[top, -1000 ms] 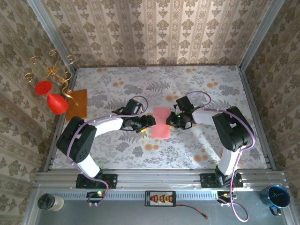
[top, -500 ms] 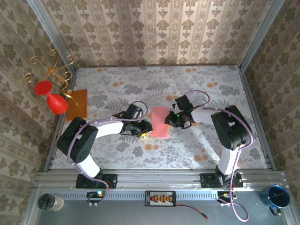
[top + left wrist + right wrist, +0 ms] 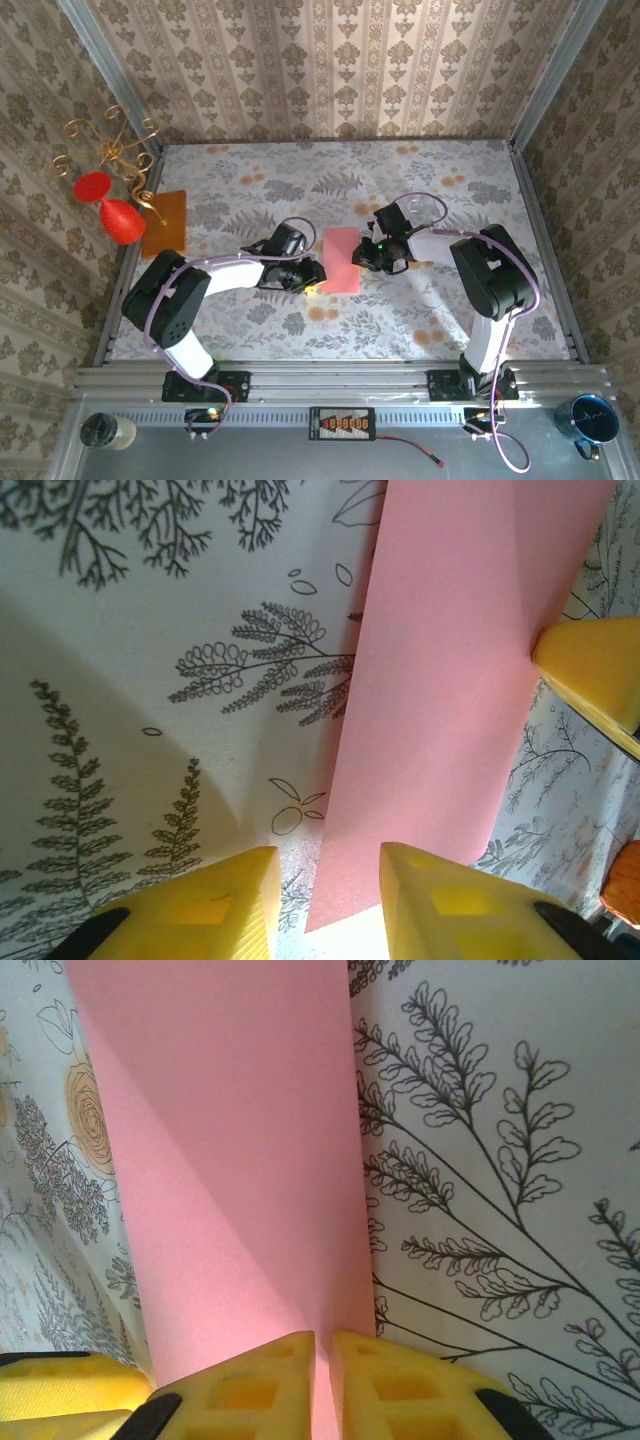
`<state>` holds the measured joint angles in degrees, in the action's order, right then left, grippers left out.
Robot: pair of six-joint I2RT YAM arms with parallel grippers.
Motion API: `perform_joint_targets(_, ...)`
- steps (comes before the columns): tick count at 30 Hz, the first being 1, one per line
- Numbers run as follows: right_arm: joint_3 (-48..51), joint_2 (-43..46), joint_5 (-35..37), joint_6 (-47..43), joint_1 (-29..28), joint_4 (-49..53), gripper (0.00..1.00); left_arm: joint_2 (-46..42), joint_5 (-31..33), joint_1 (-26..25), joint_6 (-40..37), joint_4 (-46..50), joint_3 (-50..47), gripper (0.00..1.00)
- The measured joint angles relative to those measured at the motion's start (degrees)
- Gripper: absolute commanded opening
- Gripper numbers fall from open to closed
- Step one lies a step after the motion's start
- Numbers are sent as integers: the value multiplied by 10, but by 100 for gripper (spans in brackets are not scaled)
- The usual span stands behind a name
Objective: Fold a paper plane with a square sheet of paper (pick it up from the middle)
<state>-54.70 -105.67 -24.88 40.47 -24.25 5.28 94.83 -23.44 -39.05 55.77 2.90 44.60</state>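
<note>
The square sheet of paper (image 3: pixel 340 260) is salmon-pink and sits mid-table between my two grippers, its right side lifted. My right gripper (image 3: pixel 362 258) is shut on the sheet's right edge; in the right wrist view the paper (image 3: pixel 230 1160) runs down into the pinched fingertips (image 3: pixel 322 1380). My left gripper (image 3: pixel 308 281) is at the sheet's near left corner. In the left wrist view that corner of the paper (image 3: pixel 450 680) lies between the jaws (image 3: pixel 325 905), which stand apart. A right-gripper finger (image 3: pixel 600 670) touches the far edge.
An orange rectangular sheet (image 3: pixel 165 222) lies at the table's left edge under a gold stand with red ornaments (image 3: pixel 110 205). Metal rails frame the floral tablecloth (image 3: pixel 430 180). A blue mug (image 3: pixel 590 420) and a jar (image 3: pixel 105 430) stand off the table in front.
My left gripper has slid toward me to the sheet's near left corner, and its jaws have narrowed. The right gripper has kept its hold and barely moved.
</note>
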Motion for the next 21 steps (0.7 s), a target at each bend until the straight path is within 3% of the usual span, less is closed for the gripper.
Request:
perform_joint_targets(16,0,-2,-4,0,0,-4,16,30,-29,-4,-7,-6,19,30)
perform_joint_targets(21,0,-2,-4,0,0,-6,16,30,-42,-3,-15,-9,28,35)
